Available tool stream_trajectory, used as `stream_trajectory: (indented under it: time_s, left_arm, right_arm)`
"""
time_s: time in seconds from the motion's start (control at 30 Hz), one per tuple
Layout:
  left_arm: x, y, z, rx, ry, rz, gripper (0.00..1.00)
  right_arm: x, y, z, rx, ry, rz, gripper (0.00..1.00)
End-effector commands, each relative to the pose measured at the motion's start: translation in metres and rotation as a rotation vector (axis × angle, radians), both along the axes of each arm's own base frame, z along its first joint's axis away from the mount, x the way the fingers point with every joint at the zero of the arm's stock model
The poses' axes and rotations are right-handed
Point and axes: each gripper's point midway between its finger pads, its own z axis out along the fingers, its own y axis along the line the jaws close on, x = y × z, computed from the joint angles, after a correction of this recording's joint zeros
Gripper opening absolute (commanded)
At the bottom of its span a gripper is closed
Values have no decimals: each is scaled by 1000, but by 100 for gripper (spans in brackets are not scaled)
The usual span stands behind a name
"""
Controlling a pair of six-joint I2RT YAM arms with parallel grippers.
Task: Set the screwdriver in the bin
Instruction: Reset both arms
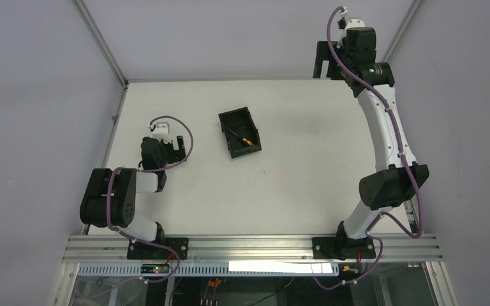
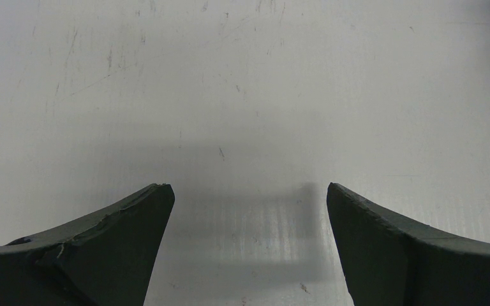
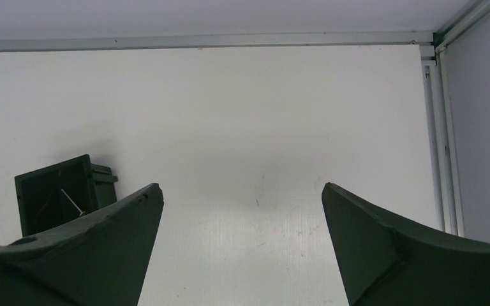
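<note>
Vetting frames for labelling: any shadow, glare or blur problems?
Top external: even light, sharp, screwdriver legible in the bin. Left wrist: broad soft shadow on the table ahead of the open left pincer, no glare. Right wrist: bin interior dark, only the shaft shows pale.

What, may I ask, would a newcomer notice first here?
The black bin mid-table, with the yellow-handled screwdriver already lying inside it. Then the right arm, stretched toward the far right corner with jaws open and empty, while the left arm sits folded near the left edge.
</note>
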Motion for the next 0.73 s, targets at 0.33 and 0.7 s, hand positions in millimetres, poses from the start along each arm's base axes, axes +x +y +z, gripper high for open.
stream_trajectory:
  time_s: [0.33,0.7]
  left_arm:
    - [4,0,14,0,-48,11,99]
    - [4,0,14,0,-47,12,99]
  right_arm:
    - [-33,-55,36,33,-88,-66,99]
    - [-36,-59,36,32,-111,-74,99]
